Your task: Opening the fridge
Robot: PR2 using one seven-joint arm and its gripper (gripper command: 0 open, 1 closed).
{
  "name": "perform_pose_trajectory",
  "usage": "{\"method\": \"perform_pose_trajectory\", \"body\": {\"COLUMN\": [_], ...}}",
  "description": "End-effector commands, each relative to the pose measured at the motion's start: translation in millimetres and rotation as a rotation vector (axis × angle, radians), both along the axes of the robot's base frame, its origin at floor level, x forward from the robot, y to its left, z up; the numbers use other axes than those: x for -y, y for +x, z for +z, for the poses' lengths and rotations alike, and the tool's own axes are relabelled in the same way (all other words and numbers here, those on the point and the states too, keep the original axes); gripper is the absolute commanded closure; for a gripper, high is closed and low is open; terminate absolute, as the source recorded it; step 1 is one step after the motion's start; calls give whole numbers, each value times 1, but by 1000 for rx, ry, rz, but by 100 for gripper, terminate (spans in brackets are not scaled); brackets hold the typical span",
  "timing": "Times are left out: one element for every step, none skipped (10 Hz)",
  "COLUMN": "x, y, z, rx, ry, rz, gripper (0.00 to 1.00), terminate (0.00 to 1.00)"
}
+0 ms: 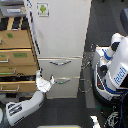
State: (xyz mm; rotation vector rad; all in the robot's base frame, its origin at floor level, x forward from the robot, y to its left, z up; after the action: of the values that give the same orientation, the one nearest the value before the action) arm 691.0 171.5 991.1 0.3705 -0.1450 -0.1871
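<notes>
The fridge (62,30) stands tall and white in the middle of the exterior view. Its big upper door carries a green-white sticker (43,8) and has a long vertical handle (32,27) on its left edge. Below are two drawers, the upper with a curved silver handle (60,62) and the lower with another (64,79). My white arm comes up from the bottom left. My gripper (45,77) sits at the fridge's lower left corner, next to the left end of the lower drawer handle. Its fingers look spread and hold nothing. The fridge door and drawers look shut.
A tan wooden drawer cabinet (17,55) stands against the fridge on the exterior view's left, with several drawers pushed in near my gripper. A white-and-blue robot body (116,67) stands at the exterior view's right, with cables (87,82) beside it. The floor is dark.
</notes>
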Motion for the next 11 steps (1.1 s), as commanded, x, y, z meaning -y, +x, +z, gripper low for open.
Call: {"method": "perform_pose_trajectory", "body": {"x": [2,-5,-13,-19,-24,-26,-29,-33,-38,-40,-44], "y": [61,70,78,84,97,102,109,122,139,144,149], "z": [31,38,43,47,57,64,74,83,90,92,96], "rx": [-7,-27,-31,-30,-39,-42,-34,-31,-43,-44,-36], "ry": [-28,-130,-168,-182,-243,-279,-299,-298,-338,-353,-350], "rz": [106,128,142,154,156,160,170,181,197,207,218], "gripper": [0,0,0,0,0,0,0,0,0,0,0], "terminate": [0,0,0,0,0,0,0,0,0,0,0]}}
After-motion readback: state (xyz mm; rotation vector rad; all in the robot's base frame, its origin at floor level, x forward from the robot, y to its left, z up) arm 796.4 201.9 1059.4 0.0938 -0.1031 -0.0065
